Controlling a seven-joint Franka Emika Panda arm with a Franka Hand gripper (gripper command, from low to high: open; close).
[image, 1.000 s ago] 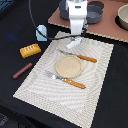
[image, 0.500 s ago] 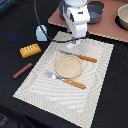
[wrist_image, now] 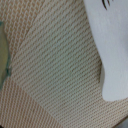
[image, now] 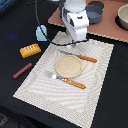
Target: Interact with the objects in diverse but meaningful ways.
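In the exterior view the yellow-orange bread loaf (image: 30,50) and the red-brown sausage (image: 22,70) lie on the dark table at the exterior view's left. The pale blue carton (image: 41,33) stands behind them. The grey pan (image: 94,13) sits on the brown board at the back. My gripper (image: 77,41) hangs low over the far edge of the woven placemat (image: 95,85), just behind the knife. Its jaws are too blurred to read. The wrist view shows the mat weave close up and a silvery-white shape (wrist_image: 111,50) with dark marks, which may be the fish. I cannot tell whether it is held.
A round tan plate (image: 68,66) lies mid-mat, with an orange-handled knife (image: 80,56) behind it and an orange-handled fork (image: 67,81) in front. A brown board (image: 107,27) with a bowl (image: 122,17) is at the back right. A black cable (image: 40,15) loops beside the arm.
The arm has come down and slightly forward toward the far edge of the placemat. The objects on the table have not moved.
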